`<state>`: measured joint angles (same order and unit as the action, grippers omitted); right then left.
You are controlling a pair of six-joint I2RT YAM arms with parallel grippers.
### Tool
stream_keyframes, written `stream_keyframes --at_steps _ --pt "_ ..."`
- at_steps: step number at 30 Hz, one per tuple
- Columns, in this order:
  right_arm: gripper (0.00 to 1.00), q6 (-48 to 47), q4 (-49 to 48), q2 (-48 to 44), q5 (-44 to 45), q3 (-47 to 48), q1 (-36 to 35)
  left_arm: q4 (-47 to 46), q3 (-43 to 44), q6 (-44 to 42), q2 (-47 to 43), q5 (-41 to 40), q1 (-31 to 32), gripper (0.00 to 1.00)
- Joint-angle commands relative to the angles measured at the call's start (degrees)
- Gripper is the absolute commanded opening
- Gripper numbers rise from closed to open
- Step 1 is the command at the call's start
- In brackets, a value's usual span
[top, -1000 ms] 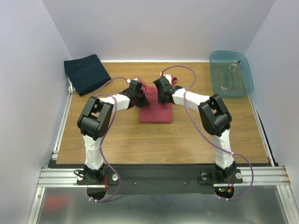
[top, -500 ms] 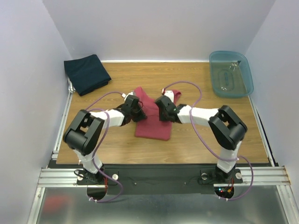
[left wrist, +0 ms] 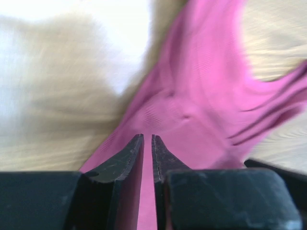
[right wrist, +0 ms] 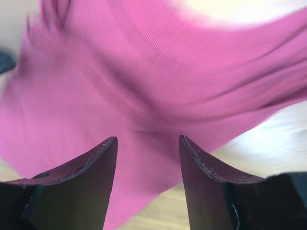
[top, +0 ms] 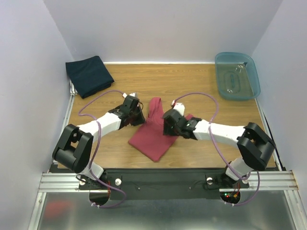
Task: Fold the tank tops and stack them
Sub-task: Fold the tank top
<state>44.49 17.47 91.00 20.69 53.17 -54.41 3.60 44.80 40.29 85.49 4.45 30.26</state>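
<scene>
**Two robot arms over a maroon tank top on a wooden table**

A light wooden table point(top: 201, 96) sits inside pale, plain walls. The two arms reach inward from its near edge, seen from above.

The maroon tank top point(top: 152, 136) lies rumpled and slanted near the middle of the table, between the two grippers. Its narrower strap end points toward the far side and its broad body toward the near edge.

The left gripper point(top: 136, 117) is at the cloth's left edge. In its wrist view point(left wrist: 147, 136) the two dark fingers point(left wrist: 127, 160) stand almost together, with only a thin slit between them. The tank top point(left wrist: 201, 105) spreads just ahead of the fingertips and off to their right, and its colour shows through the slit. The view is blurred, so it cannot be told whether the fingers pinch any cloth.

The right gripper point(top: 166, 127) is on the cloth's right side. In its wrist view point(right wrist: 147, 139) the jaws are spread well apart and released, with nothing gripped between them. The tank top point(right wrist: 144, 67) fills the view beneath and ahead of the fingertips, and bare wood shows to their right.

A dark navy tank top point(top: 88, 75), folded into a square, lies at the far left corner, well beyond the left fingers. A translucent blue plastic tub point(top: 254, 88) stands at the far right corner, well apart from the right fingers.
</scene>
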Motion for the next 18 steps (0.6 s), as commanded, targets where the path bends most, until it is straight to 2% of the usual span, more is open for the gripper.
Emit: stream_keyframes --at_steps 1,4,6,7,8,11,12,15,18 --pt "0.59 -2.38 0.63 -5.74 2.0 2.73 11.57 2.81 8.63 -6.1 -2.44 -0.4 0.06 0.26" --pt "0.59 -7.82 0.54 -3.3 -3.26 8.16 18.0 3.08 12.67 -5.41 -2.53 -3.29 -0.03 0.27" --pt "0.56 -11.51 0.46 1.25 -5.91 12.2 19.17 3.35 14.78 -4.88 -0.26 -3.74 -0.72 0.27" --pt "0.54 -12.49 0.46 2.76 -7.84 17.01 19.34 3.09 16.01 -3.92 0.8 -4.01 -0.99 0.27" --pt "0.47 -13.37 0.54 4.34 -8.99 19.23 19.34 2.48 17.76 -3.56 3.34 -5.66 -1.43 0.27" --pt "0.4 -13.55 0.63 10.32 -12.33 26.8 19.34 0.63 22.41 -2.15 10.18 -2.08 -5.03 0.27" --pt "0.35 -13.64 0.54 11.64 -12.69 28.29 19.34 0.71 23.75 -2.32 12.05 -2.42 -6.17 0.27" --pt "0.34 -14.17 0.54 16.74 -15.06 33.04 19.26 1.06 28.93 -3.64 18.99 -0.24 -7.76 0.22" --pt "0.41 -13.99 0.54 21.31 -15.5 36.38 19.26 0.8 33.33 -5.04 24.43 3.28 -8.81 0.22"
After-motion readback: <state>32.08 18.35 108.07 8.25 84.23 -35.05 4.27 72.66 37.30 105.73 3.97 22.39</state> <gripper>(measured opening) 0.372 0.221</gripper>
